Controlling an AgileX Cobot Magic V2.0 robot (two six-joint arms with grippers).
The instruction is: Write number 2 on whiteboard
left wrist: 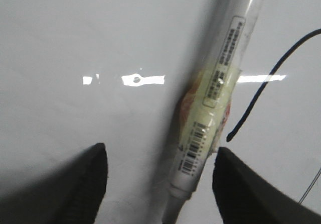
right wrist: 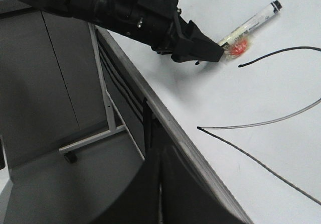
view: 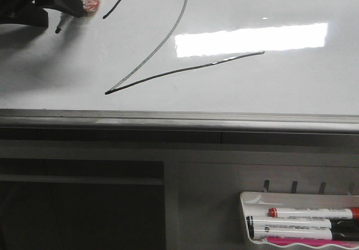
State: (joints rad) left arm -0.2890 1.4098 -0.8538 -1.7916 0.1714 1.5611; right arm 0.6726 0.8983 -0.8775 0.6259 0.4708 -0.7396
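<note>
Black line: the number 2 (view: 162,48), a thin hand-drawn digit with curved top, long diagonal and slanted base stroke, looks complete on the whiteboard (view: 291,87), a big glossy white board with a grey metal edge rail.
Marker: a white-barrelled pen (left wrist: 215,93) with yellowish tape and a barcode label lies flat on the board, just beside the start of the digit's top curve.
Left gripper (left wrist: 158,181): fingers apart, the pen between them; the near finger seems to touch the barrel, the other is clear of it, so nothing is clamped.
Right gripper (right wrist: 160,184): near the board's edge rail, dark fingers close together; whether it is fully closed I cannot tell.
Step in hand: judged to be parting from the pen after writing.
Doing it well: lift the left arm straight off the board, jaws wide, so neither finger drags the pen across the ink.
Risk: the round barrel could roll and smear the curve.
Elsewhere: a white marker tray (view: 247,205) with spare pens hangs below the board.
</note>
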